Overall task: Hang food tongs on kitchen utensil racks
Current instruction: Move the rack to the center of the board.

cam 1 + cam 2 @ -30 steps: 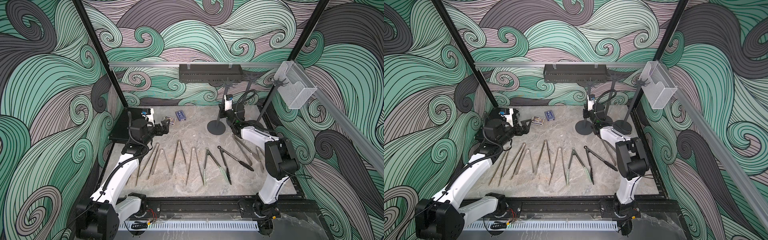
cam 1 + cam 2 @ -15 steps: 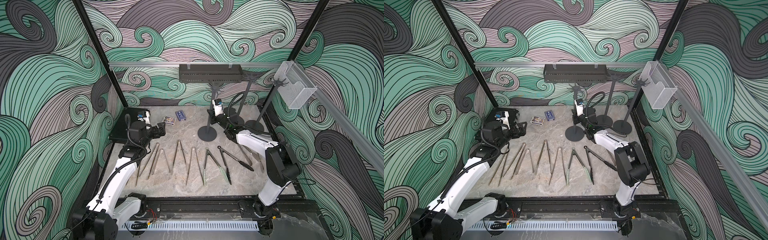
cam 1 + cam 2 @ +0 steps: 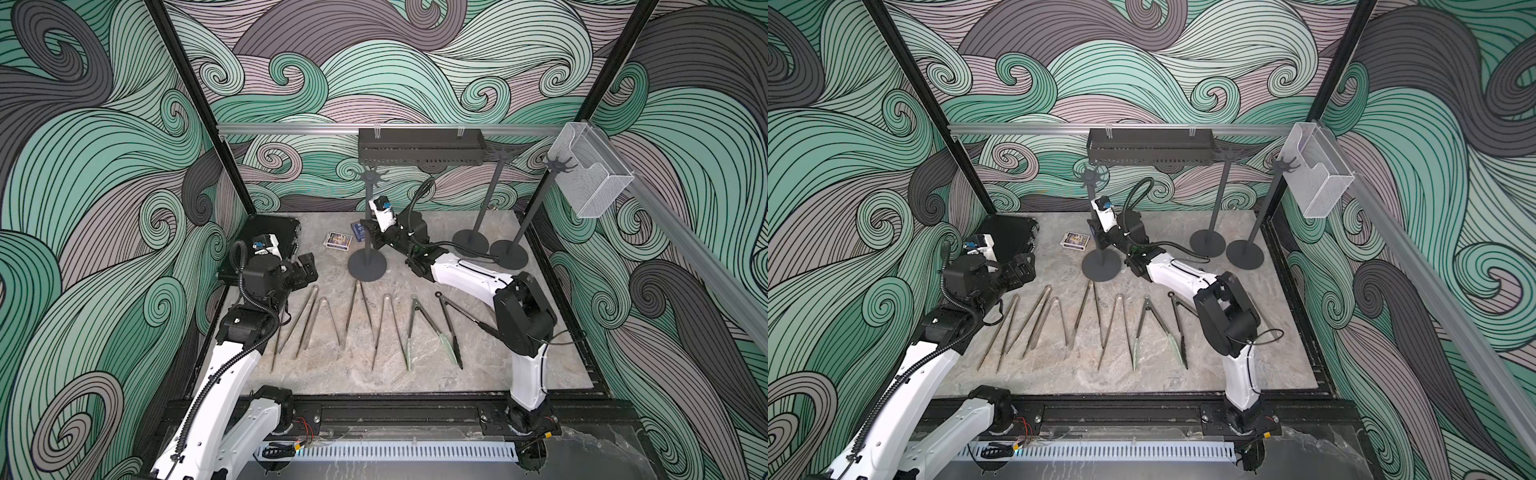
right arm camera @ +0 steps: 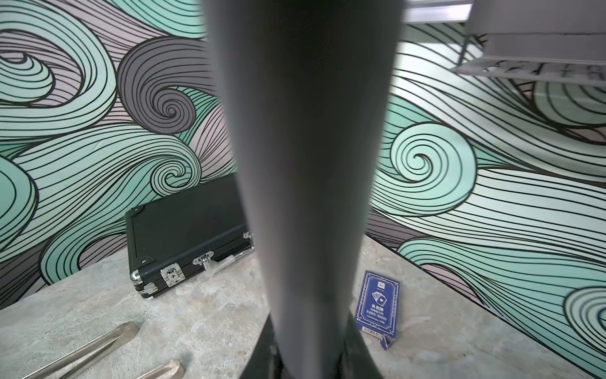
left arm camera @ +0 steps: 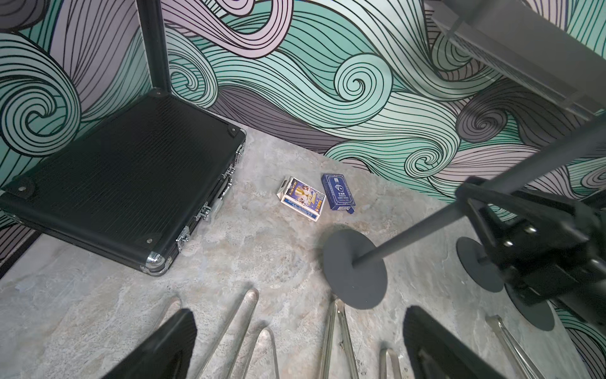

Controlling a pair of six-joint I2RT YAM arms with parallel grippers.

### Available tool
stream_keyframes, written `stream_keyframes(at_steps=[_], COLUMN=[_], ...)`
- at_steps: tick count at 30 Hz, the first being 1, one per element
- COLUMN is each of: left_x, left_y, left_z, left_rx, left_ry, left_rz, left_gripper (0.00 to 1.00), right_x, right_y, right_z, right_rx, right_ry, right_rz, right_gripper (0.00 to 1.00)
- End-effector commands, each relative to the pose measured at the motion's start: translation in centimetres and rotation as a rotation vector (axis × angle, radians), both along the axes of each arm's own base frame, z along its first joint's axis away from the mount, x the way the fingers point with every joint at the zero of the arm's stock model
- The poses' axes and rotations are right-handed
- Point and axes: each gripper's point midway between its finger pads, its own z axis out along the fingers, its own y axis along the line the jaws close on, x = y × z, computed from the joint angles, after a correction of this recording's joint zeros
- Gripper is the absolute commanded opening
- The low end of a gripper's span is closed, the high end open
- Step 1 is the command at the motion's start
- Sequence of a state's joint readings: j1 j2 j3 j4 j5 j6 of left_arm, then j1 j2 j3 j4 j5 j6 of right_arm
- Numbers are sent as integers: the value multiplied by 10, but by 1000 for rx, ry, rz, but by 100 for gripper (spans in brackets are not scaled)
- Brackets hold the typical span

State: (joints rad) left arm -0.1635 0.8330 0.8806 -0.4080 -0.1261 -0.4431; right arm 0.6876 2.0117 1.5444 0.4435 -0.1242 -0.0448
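Several food tongs lie in a row on the table, most of them plain steel (image 3: 357,307) (image 3: 1059,324), with a green-tipped pair (image 3: 419,328) and a black-tipped pair (image 3: 451,324) toward the right. One kitchen utensil rack (image 3: 367,264) (image 3: 1101,265) stands upright just behind the row. My right gripper (image 3: 371,239) (image 4: 311,361) is shut on its pole (image 4: 301,164) about halfway up. Two more racks (image 3: 470,241) (image 3: 508,254) stand at the back right. My left gripper (image 3: 307,266) (image 5: 298,344) hovers open over the hinge ends of the left tongs (image 5: 242,311) and holds nothing.
A black case (image 3: 270,232) lies in the back left corner. Two card boxes (image 3: 338,240) (image 3: 358,228) lie just left of the held rack's pole. A dark perforated shelf (image 3: 422,146) hangs on the back rail and a clear mesh basket (image 3: 592,174) on the right rail.
My right gripper has carried the rack leftward from beside the other two racks to behind the middle of the tongs row. My left gripper has drawn back slightly to the left, still open.
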Motion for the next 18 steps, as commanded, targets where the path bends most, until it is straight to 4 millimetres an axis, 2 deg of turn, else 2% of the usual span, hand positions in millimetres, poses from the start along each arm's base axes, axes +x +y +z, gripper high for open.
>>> stream_keyframes(at_steps=[1,10,13,18], left_x=[-6,-8,-9,-10], left_y=[-12,-21,-22,-23], left_z=[-4,-19,-18,-17], left_rx=[-41,-61,-55,-51], left_ry=[42,68,68,64], left_rz=[-54,-106,-113,-124], left_gripper=[98,99,99,99], right_x=[3,4,2,-2], right_y=[15,64,70,66], right_z=[58,53,57,66], right_rx=[84,79,85,97], right_ry=[-150,-138,-145,-147], right_rz=[33,117,125,121], right_gripper=[0,0,0,0])
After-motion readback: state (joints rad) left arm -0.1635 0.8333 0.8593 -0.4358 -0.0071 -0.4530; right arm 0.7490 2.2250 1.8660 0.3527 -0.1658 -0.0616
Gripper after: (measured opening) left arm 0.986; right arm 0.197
